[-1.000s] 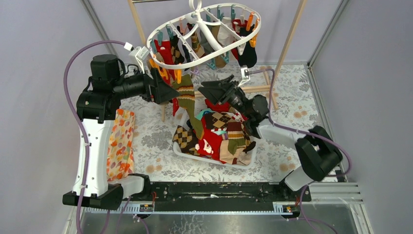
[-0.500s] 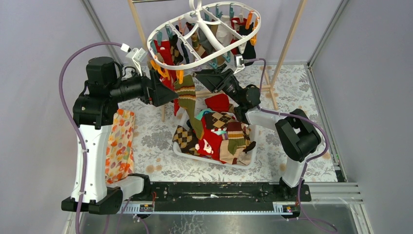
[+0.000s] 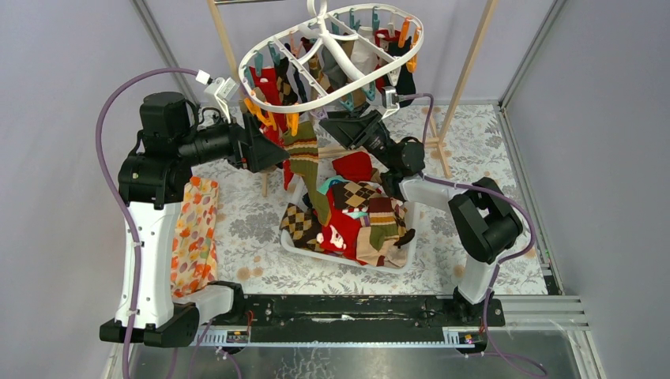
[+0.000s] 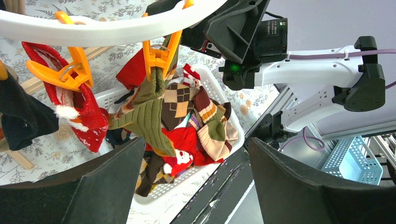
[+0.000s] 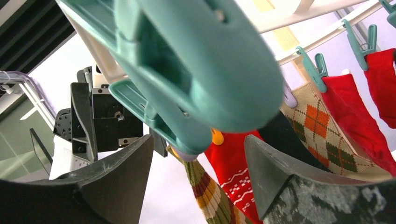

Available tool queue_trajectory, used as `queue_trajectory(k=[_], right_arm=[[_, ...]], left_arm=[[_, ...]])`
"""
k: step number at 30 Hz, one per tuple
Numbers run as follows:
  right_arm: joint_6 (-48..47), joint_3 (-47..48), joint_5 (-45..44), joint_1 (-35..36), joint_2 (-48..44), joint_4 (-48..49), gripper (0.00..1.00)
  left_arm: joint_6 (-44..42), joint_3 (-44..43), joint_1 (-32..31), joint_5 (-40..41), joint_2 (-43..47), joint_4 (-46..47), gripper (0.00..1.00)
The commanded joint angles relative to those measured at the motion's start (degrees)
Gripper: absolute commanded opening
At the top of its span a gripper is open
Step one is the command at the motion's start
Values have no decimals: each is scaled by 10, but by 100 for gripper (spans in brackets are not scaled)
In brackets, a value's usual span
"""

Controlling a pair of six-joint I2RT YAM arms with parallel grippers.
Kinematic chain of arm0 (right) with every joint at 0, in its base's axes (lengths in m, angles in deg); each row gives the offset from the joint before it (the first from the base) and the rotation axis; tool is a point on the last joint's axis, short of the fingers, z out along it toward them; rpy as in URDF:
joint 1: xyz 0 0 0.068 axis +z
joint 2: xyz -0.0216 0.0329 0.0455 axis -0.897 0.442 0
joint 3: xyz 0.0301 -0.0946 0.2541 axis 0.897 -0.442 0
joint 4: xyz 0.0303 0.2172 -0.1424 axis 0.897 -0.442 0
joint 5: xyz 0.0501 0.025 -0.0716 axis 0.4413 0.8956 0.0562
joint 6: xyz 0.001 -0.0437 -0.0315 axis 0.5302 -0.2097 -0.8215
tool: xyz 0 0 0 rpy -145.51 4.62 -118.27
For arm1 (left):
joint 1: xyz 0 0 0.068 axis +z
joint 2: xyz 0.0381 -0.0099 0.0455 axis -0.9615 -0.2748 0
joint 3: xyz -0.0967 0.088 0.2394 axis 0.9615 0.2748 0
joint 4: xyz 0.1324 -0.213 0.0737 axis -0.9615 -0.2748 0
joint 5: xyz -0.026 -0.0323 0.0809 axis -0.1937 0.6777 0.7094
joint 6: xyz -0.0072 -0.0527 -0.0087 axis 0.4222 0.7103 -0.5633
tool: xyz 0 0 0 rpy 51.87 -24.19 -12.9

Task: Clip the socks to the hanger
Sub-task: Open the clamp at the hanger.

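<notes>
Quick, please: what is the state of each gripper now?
Left gripper: open, holding nothing.
Right gripper: open, close to a teal clip.

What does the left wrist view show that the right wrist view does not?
Only left wrist: the basket of loose socks and the right arm. Only right wrist: a teal clip close up above its open fingers, and an argyle sock hung up. Both: the white hanger, red socks clipped to it, and seemingly the olive sock.
</notes>
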State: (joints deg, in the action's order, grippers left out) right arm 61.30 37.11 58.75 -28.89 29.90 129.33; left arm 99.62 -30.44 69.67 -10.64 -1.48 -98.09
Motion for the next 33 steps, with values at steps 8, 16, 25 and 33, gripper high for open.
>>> queue_trajectory(k=[8,16,25,33], right_arm=[[53,45,-4,-2,-37,81,63],[57,43,6,3,-38,80,34],[21,21,-1,19,-55,80,24],[-7,1,1,34,-52,79,60]], left_arm=[[-1,-1,3,-12,2,12,88],[1,-6,3,-11,2,12,88],[7,-13,3,-14,-1,12,88],[10,-20,3,-20,-2,12,87]])
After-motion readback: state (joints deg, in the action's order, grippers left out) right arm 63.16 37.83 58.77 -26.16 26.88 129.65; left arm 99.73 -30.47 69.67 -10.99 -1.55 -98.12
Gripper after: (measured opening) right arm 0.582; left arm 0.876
